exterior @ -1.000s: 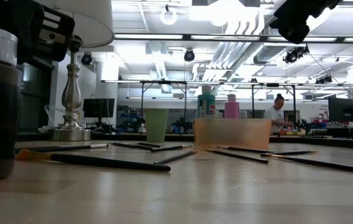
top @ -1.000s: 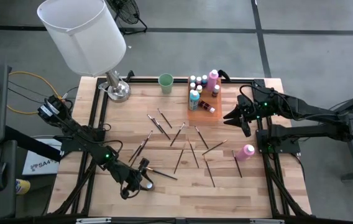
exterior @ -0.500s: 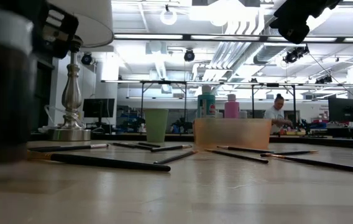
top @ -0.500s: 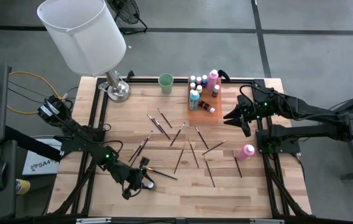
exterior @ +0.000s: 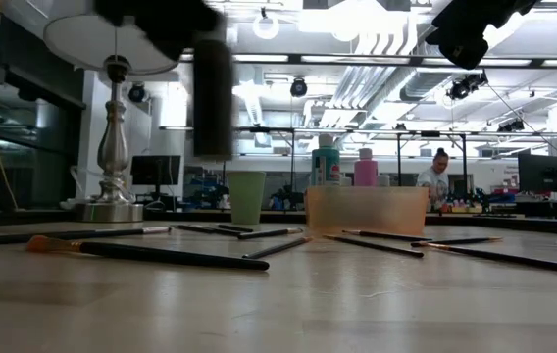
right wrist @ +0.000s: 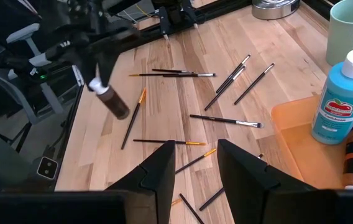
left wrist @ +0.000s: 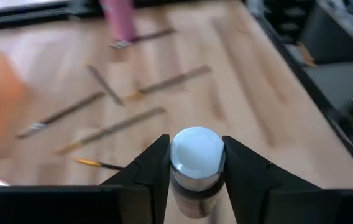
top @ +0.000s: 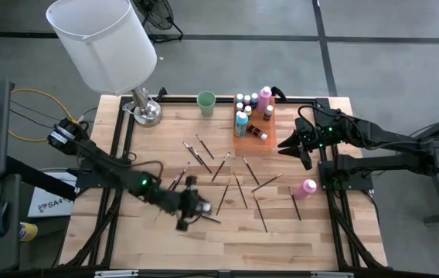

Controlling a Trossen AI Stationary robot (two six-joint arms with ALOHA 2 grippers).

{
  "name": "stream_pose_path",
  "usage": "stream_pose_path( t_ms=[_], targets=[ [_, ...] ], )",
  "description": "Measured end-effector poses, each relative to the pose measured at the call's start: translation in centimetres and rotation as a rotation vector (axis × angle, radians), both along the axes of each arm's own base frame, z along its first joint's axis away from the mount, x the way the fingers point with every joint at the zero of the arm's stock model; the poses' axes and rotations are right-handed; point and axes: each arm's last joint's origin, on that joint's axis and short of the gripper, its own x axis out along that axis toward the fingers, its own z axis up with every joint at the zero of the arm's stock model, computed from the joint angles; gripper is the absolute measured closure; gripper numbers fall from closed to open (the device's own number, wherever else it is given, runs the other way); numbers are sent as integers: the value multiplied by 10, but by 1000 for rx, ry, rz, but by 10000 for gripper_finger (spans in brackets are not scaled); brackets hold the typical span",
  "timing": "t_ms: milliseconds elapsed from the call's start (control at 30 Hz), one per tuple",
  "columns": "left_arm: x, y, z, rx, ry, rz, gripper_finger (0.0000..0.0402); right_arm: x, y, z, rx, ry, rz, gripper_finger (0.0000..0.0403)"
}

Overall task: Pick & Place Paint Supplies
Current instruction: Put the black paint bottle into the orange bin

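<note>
The left end effector (left wrist: pixel 195 171) is clamped on a small brown paint bottle (left wrist: pixel 196 163) with a pale cap; the two dark fingers (left wrist: pixel 151 171) press the bottle from both sides, just under the cap. In the high view this end effector (top: pixel 191 207) is above the near-left part of the desk (top: pixel 312 239), over the scattered paintbrushes (top: pixel 239 189), and the bottle is lifted off the wood – in the low view it hangs in the air (exterior: pixel 213 98) as a dark blurred shape. One brush with an orange tip (exterior: pixel 146 252) lies on the desk below it.

The right end effector (right wrist: pixel 195 163) waits near the right edge of the desk, beside the orange tray (top: pixel 270 133); its fingers stand apart and hold nothing. The tray carries several bottles – among them a teal bottle (right wrist: pixel 342 98) and a taller pink one (top: pixel 264 97). A green cup (top: pixel 206 102) stands just beside the tray, and another pink bottle (top: pixel 306 188) lies alone near the right edge. The white lamp (top: pixel 103 42) stands at the far-left corner. A person (exterior: pixel 438 176) is seen far behind in the room
</note>
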Motion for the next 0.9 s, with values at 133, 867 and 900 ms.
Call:
stream_pose_path(
  t_ms=[133, 867, 900],
  targets=[
    [18, 31, 10, 5, -30, 107, 279, 0, 0, 0, 0, 0, 0, 290],
    [161, 202, 28, 101, -82, 502, 277, 0, 0, 0, 0, -1, 0, 290],
    [162, 207, 24, 102, -50, 504, 277, 0, 0, 0, 0, -1, 0, 290]
  ],
)
